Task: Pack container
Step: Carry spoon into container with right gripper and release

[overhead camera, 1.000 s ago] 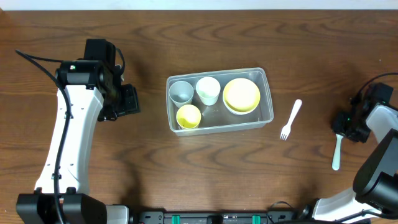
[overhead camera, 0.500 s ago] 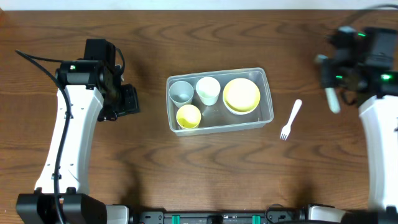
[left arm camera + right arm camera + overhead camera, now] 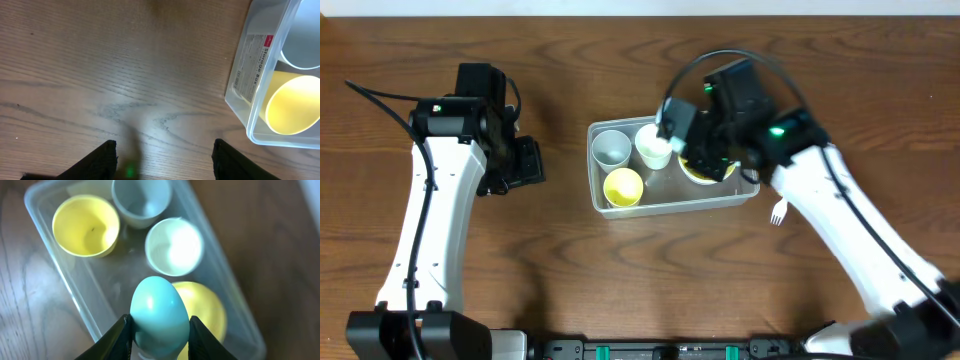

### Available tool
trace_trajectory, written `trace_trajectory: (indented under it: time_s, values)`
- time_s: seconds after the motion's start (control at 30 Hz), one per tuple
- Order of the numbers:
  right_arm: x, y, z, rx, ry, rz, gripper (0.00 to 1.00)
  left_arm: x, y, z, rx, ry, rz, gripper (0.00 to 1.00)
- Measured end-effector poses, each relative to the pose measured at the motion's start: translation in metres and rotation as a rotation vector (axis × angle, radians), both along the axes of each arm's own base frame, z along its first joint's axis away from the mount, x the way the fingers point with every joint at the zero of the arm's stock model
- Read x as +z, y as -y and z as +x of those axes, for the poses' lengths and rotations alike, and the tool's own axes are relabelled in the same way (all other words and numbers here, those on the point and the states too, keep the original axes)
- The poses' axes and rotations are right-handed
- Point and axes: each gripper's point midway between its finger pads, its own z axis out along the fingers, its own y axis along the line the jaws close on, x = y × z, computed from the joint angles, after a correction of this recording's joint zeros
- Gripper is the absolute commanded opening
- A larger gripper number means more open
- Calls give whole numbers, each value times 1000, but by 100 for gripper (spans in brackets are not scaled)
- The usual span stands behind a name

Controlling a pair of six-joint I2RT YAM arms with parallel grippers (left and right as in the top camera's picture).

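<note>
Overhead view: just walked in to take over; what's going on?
The right end effector grips a pale blue-green plastic spoon above the clear rectangular plastic tub, which already holds three cups and a yellow bowl. The left end effector hangs open and empty beside it. A white plastic fork lies outside it.

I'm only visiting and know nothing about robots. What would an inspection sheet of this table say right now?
Surface: brown wood-grain table.
Job's things: clear container holding grey cup, white cup, yellow cup, yellow bowl; white fork on the table to its right.
Clutter: nothing seen.
End effectors: left end effector open, empty, over bare wood; right end effector shut on light blue spoon above the container.
Cables: black cable by left arm; cable loop over right arm.
Surroundings: nothing seen.
</note>
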Motion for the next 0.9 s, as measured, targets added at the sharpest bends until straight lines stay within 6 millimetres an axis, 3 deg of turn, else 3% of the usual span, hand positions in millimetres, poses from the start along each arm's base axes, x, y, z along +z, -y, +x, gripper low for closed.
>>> trace_trajectory:
  time_s: [0.13,0.23,0.5,0.9]
  values:
    - [-39,-4,-5,21,-107,-57,6,0,0,0,0,-2,0,62]
    - [-53,-4,-9,28,-152,-79,34,0,0,0,0,-2,0,62]
    - [-55,-7,-8,29,-152,-73,46,0,0,0,0,-2,0,62]
    - [-54,-7,-3,0,-138,-73,49,0,0,-1,0,-6,0,62]
